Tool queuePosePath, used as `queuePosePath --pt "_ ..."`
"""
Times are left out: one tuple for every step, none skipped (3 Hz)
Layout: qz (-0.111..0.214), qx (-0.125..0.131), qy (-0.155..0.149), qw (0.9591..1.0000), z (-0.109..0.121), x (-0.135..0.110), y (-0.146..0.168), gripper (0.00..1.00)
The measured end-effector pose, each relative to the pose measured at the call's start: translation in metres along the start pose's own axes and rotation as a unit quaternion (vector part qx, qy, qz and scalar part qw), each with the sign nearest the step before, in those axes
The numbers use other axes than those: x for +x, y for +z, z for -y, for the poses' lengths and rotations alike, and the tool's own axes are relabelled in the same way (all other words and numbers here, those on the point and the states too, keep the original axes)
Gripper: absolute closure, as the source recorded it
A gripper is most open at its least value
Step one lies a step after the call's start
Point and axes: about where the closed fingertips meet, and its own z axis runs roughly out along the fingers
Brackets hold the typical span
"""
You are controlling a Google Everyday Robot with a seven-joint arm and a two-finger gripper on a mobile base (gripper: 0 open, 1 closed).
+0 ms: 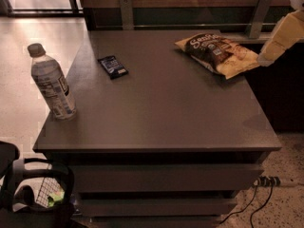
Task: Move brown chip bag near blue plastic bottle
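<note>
A large crinkly brown chip bag (219, 54), dark in the centre with white script and yellow-tan ends, lies flat at the far right of the dark grey worktop (161, 113). The clear ribbed blue plastic bottle (51, 85), with a dark grey-brown cap and a white-and-blue label, stands upright at the near left edge, well apart from the bag. Between them, towards the far left, lies 1 small flat dark-blue packet (112, 66), touching neither.

The pale cream end effector (267, 56) enters from the upper right and slants down, with its tip just beside the bag's right yellow end. Whether it touches the bag I cannot tell, nor whether it is wide, narrow or holding anything.

As I judge it, the step in hand is the reach for the bag: the bag lies flat at the far right, so the carry is not yet begun. The next move calls for a firm hold on the crinkly foil, probably at the right end or the upper edge. Then comes a lift high enough to pass over the packet and a long sweep to the near left. The bag should be set down just beside the bottle without knocking it, since the bottle stands close to the worktop's edge.
</note>
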Motion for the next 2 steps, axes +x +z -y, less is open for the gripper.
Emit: queuePosePath --pt "0.063 -0.002 0.061 0.9961 0.037 -0.009 0.043 0.00" --pt "0.095 -0.005 0.089 0.9914 0.052 -0.015 0.066 0.00"
